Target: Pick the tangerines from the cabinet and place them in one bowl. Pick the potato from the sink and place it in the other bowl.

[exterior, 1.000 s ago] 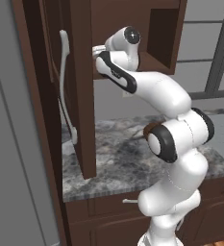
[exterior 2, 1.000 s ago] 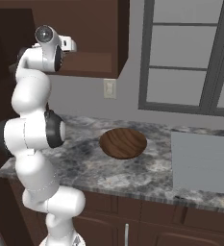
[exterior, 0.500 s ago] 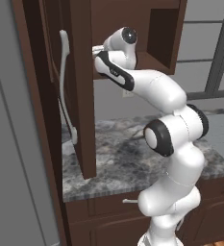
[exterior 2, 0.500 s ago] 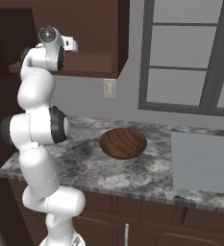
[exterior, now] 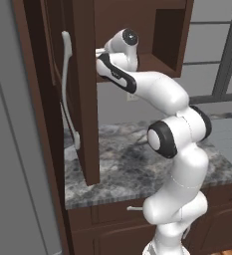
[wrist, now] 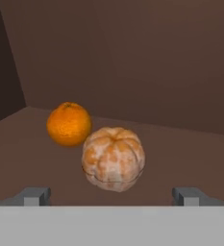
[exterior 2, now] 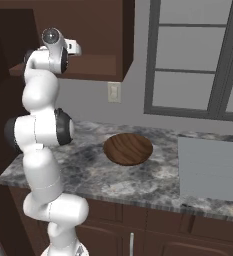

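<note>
The white arm had reached up into the tall dark reddish-brown wooden cabinet (exterior: 85, 94), and over the last second its elbow had swung slightly while the wrist pushed a little deeper past the open door with the long pale curved handle (exterior: 66, 89). From the hand's own camera, the two-finger gripper (wrist: 111, 196) stood spread wide, empty, one tip on each side of the fruit ahead. Two tangerines lay on the cabinet's inner shelf (wrist: 190, 153): a smooth bright orange round tangerine (wrist: 68, 123) further back and to the left, and a paler peeled-looking tangerine (wrist: 113, 158) nearer the gripper, the two touching or nearly so. The nearer fruit sat roughly centred between the tips but beyond them. Judged from this, the approach was almost complete; a short further advance and a closing should secure it. Below the cabinet, a round dark wooden bowl (exterior 2: 128, 148) waited on the grey speckled stone counter (exterior 2: 88, 175).
</note>
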Available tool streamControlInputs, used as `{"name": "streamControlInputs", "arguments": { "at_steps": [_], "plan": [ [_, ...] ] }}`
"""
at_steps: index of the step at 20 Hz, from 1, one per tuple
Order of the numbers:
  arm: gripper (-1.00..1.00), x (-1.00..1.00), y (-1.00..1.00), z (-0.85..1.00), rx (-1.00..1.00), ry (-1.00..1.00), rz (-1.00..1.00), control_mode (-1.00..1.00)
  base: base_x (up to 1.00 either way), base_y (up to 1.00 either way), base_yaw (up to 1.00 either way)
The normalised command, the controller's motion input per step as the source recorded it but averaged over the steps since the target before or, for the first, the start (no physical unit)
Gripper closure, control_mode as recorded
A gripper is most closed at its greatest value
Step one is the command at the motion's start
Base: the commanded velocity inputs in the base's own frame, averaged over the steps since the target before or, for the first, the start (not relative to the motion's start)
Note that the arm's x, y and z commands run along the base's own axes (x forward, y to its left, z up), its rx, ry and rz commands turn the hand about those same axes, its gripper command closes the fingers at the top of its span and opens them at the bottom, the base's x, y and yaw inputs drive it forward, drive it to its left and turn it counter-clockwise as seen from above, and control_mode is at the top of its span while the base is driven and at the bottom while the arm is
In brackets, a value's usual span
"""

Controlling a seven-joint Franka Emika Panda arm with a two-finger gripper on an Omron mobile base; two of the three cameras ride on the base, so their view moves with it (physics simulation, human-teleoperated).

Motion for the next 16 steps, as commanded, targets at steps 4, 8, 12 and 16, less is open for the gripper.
{"name": "streamControlInputs", "arguments": {
  "at_steps": [4,8,12,16],
  "plan": [
    [-1.00,0.24,0.05,0.00,0.00,0.03,0.00,-1.00,0.00,0.00,0.00],
    [-1.00,0.25,0.02,0.00,0.00,0.02,0.00,-1.00,0.00,0.00,0.00],
    [-1.00,0.28,0.01,0.00,0.00,0.01,0.00,-1.00,0.00,0.00,0.00],
    [-1.00,0.24,0.03,0.00,0.00,0.02,0.00,-1.00,0.00,0.00,0.00]
  ]
}}
